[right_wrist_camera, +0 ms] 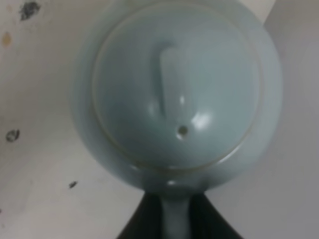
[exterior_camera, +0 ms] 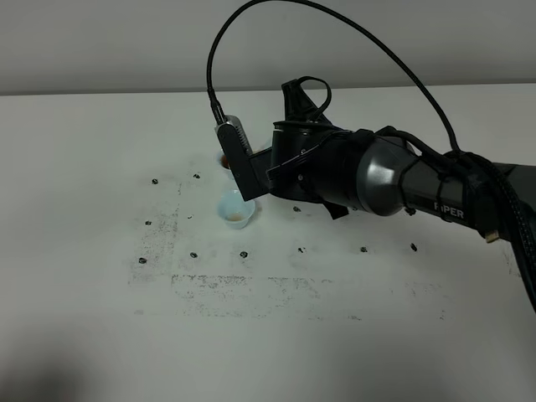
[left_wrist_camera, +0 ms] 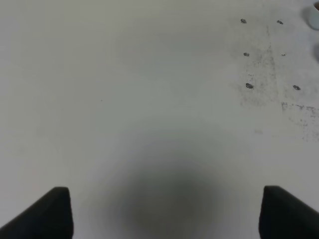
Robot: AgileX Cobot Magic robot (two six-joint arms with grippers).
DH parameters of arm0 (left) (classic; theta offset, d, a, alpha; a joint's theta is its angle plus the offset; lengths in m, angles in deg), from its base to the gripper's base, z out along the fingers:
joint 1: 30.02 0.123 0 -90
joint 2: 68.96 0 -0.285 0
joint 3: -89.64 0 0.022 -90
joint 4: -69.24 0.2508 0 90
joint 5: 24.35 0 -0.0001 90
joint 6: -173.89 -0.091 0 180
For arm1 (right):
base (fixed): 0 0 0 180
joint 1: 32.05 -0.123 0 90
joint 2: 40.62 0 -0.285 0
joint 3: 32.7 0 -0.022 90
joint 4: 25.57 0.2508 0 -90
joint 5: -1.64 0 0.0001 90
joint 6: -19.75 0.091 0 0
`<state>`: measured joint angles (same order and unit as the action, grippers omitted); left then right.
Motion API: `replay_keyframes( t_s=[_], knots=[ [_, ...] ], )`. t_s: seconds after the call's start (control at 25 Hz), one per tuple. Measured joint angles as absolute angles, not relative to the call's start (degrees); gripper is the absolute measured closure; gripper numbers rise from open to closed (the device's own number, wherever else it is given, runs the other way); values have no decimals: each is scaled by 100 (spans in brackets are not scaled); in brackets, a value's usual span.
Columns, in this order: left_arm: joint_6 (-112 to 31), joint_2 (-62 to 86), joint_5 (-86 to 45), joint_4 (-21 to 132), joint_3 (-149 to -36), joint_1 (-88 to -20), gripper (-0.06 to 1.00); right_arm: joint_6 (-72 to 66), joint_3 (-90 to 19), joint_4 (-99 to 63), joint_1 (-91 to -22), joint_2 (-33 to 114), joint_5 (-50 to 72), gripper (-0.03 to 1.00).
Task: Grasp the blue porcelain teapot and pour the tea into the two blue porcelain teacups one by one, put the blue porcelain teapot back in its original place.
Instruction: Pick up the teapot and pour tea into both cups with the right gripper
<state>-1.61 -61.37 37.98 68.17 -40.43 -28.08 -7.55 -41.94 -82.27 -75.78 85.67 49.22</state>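
Observation:
The blue porcelain teapot (right_wrist_camera: pixel 179 94) fills the right wrist view, seen from above its knobbed lid. My right gripper (right_wrist_camera: pixel 177 219) is shut on its loop handle. In the high view the right arm (exterior_camera: pixel 377 172) reaches across the middle and hides the teapot. One blue teacup (exterior_camera: pixel 235 209) stands just below the wrist with brownish tea in it. The second teacup (exterior_camera: pixel 226 158) shows only as a sliver with dark liquid behind the wrist camera. My left gripper (left_wrist_camera: pixel 164 214) is open and empty over bare table, out of the high view.
The white table (exterior_camera: pixel 100 318) carries small dark marker dots (exterior_camera: pixel 244 254) and scuffed grey lines around the cups. A black cable (exterior_camera: pixel 335 25) arcs high over the right arm. A pale rim shows at the left wrist view's corner (left_wrist_camera: pixel 314 17).

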Motion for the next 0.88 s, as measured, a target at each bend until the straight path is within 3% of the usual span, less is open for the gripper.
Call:
replay_keyframes(
  t_s=[0.88],
  knots=[
    [-161,-6137,3798,6817,-4043,-2808,22,-465,-4194,-8631,-7909,8555,5353,92]
  ],
)
